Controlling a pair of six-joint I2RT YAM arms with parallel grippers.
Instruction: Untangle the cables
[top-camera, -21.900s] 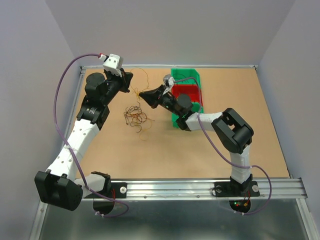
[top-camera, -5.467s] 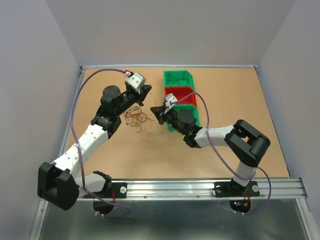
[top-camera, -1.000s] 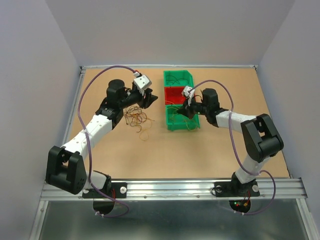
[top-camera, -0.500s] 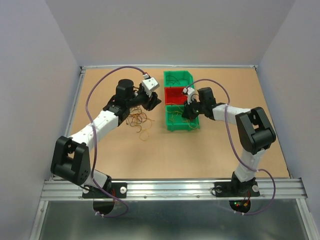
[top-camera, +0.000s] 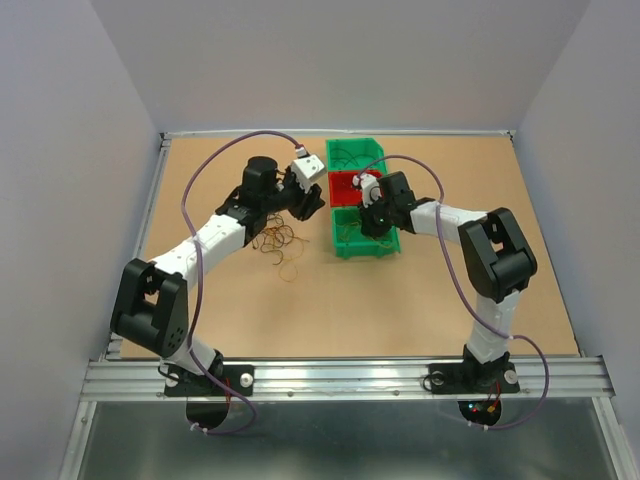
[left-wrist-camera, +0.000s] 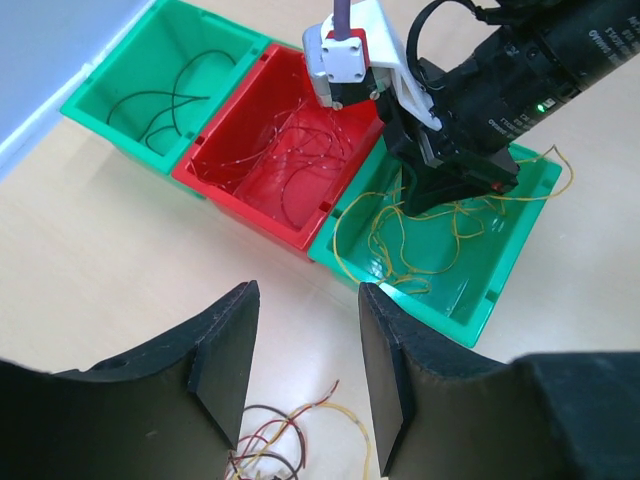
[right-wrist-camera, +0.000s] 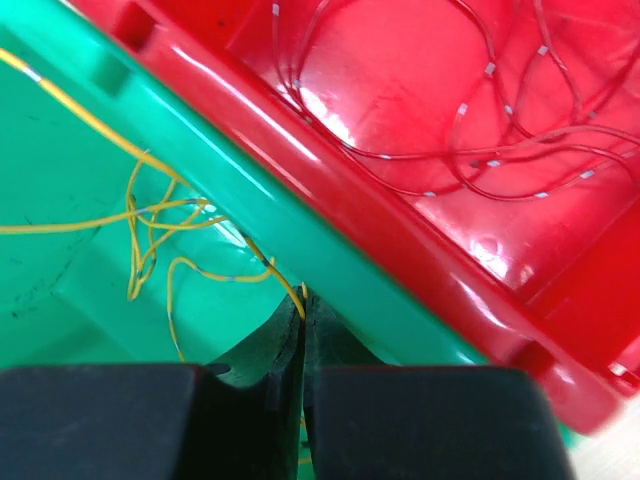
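Tan board makes up the table (top-camera: 420, 300). On it, nearer the arm bases than either gripper, a single yellowish loop (top-camera: 292, 270) lies apart from the rest. Just beyond it sits the tangle of cables (top-camera: 275, 238), a knot of dark, reddish and yellow strands. In the left wrist view the tangle shows at the bottom edge, below the left gripper (left-wrist-camera: 305, 370). That gripper hangs above the table with its two black fingers (left-wrist-camera: 225, 350) spread wide and nothing between them. Ahead of it, across a strip of bare board, three bins stand in a row, wall against wall.

The near green bin (top-camera: 365, 250) lies ahead and to the right of the left gripper. The right gripper (right-wrist-camera: 303, 320) reaches down inside this bin, close to the wall it shares with the red bin (left-wrist-camera: 250, 205). Its fingers are pressed together with no gap. One of the yellow cables (right-wrist-camera: 133, 240) runs straight into the seam between them and is pinched there. The other yellow strands lie loose on the bin floor, up and to the left of the fingertips in the right wrist view. Beyond the right gripper, the red bin holds thin red cables (right-wrist-camera: 450, 170) in loose coils. Farthest from both grippers, the far green bin (left-wrist-camera: 110, 105) holds a few black cables (left-wrist-camera: 175, 95).
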